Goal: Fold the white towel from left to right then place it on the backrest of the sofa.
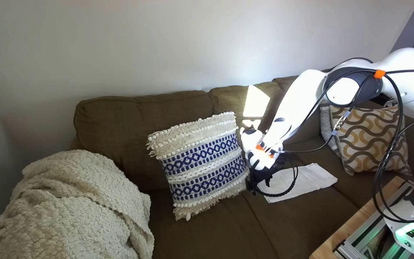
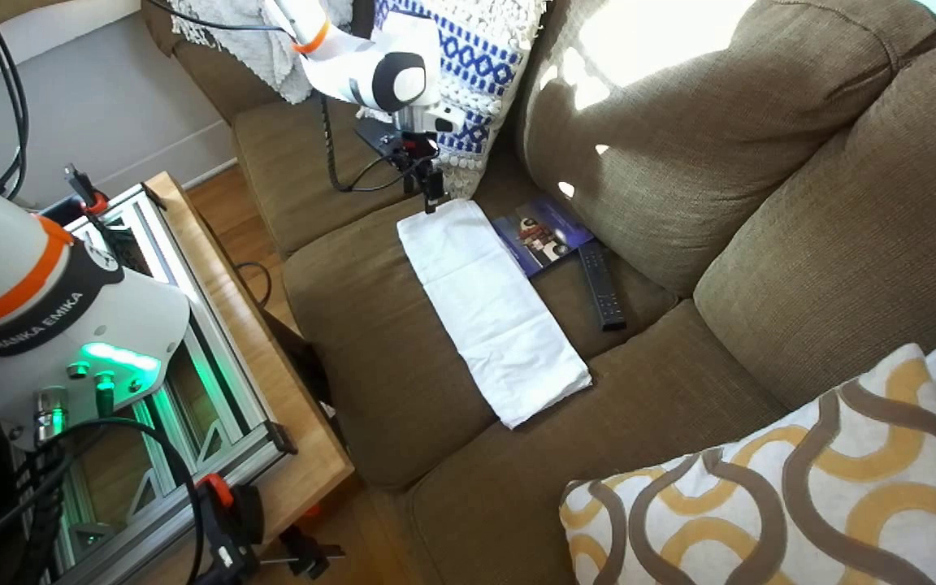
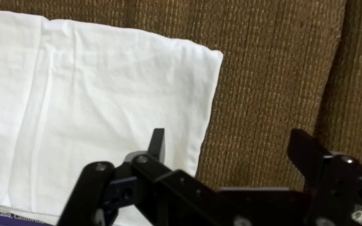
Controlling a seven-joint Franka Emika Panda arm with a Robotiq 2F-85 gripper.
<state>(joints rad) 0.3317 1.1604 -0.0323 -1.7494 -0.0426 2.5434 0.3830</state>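
Note:
The white towel [image 2: 494, 313] lies flat as a long narrow strip on the seat of the olive-brown sofa [image 2: 379, 357]. It also shows in an exterior view [image 1: 309, 180], partly behind the gripper and cables, and in the wrist view [image 3: 105, 94]. My gripper [image 3: 226, 131] is open and empty at the towel's end near the blue-and-white pillow. One finger is over the towel and one over bare seat beyond its edge. The gripper [image 2: 422, 199] is low over that end; contact is unclear. The sofa's backrest [image 1: 146, 118] rises behind, also visible in an exterior view [image 2: 728, 138].
A navy-and-white fringed pillow [image 1: 203, 165] stands close beside the gripper. A booklet [image 2: 541, 236] and a black remote [image 2: 600, 284] lie between towel and backrest. A cream blanket [image 1: 77, 212] covers one end. A yellow-patterned pillow [image 2: 777, 496] is at the other. A wooden table [image 2: 318, 455] carries the robot base.

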